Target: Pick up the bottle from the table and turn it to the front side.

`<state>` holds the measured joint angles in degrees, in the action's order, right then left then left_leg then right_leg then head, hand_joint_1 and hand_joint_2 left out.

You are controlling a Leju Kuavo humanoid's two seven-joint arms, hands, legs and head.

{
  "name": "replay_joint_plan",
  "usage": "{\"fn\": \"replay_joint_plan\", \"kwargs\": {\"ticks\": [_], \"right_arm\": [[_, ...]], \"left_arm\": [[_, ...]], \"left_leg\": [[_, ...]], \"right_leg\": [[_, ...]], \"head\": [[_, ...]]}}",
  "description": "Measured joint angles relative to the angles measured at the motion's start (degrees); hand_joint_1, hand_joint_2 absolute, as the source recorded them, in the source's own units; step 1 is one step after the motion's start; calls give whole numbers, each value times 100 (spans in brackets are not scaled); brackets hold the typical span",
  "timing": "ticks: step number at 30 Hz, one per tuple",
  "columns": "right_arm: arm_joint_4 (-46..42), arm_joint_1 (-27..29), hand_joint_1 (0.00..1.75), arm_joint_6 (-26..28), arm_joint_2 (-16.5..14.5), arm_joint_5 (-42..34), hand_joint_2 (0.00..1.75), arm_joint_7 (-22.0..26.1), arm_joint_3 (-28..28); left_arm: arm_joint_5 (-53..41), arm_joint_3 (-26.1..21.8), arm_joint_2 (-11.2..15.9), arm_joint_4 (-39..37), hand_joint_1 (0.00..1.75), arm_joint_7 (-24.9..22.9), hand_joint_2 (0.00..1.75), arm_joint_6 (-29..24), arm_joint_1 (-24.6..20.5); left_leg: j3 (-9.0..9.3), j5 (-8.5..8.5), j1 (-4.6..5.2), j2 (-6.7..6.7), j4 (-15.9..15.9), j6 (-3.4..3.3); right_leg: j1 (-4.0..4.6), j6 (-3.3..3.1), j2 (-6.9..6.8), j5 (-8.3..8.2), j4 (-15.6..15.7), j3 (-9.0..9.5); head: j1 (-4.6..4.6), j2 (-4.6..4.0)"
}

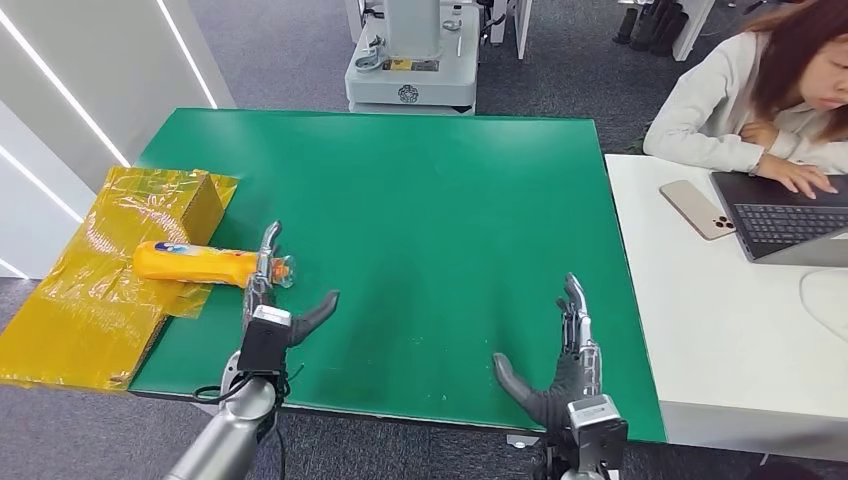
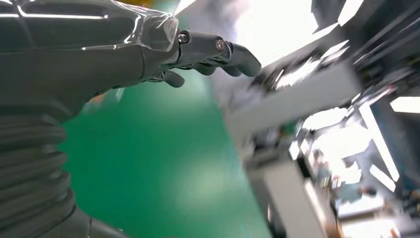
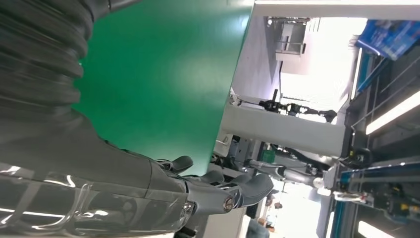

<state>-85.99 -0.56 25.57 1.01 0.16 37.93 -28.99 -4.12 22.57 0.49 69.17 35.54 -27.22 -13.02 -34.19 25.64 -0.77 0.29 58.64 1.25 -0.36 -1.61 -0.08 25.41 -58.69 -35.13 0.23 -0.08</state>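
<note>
Fingers [image 1: 268, 243] of the left hand [image 1: 272, 305] are extended and spread, empty, at lower left of the frame, just beside the bottle's capped end; contact cannot be confirmed. The bottle [image 1: 200, 264] is seen lying flat at left, across yellow plastic wrap [image 1: 80, 300] and green worktop [image 1: 420, 220]. The right hand [image 1: 560, 375] is held spread, empty, at lower right. The approach step is judged current; closure around the bottle body is required next.

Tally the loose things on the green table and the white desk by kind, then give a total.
Yellow plastic bottle lying on its side: 1
Cardboard box wrapped in yellow film: 1
Pink smartphone: 1
Dark open laptop: 1
Total: 4
</note>
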Motion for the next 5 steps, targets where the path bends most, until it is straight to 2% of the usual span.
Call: {"fn": "replay_joint_plan", "kwargs": {"ticks": [2,5], "right_arm": [[-4,108,0,46,1,-173,175,41,1],[-33,246,0,88,2,-346,175,49,2]], "left_arm": [[565,265,-6,13,0,-161,175,427,54],[949,617,-13,-2,0,-280,175,732,102]], "left_leg": [[-1,0,0,0,0,0],[-2,1,1,0,1,0]], "right_leg": [[0,0,0,0,0,0],[-1,0,0,0,1,0]], "head": [[-1,0],[0,-1]]}}
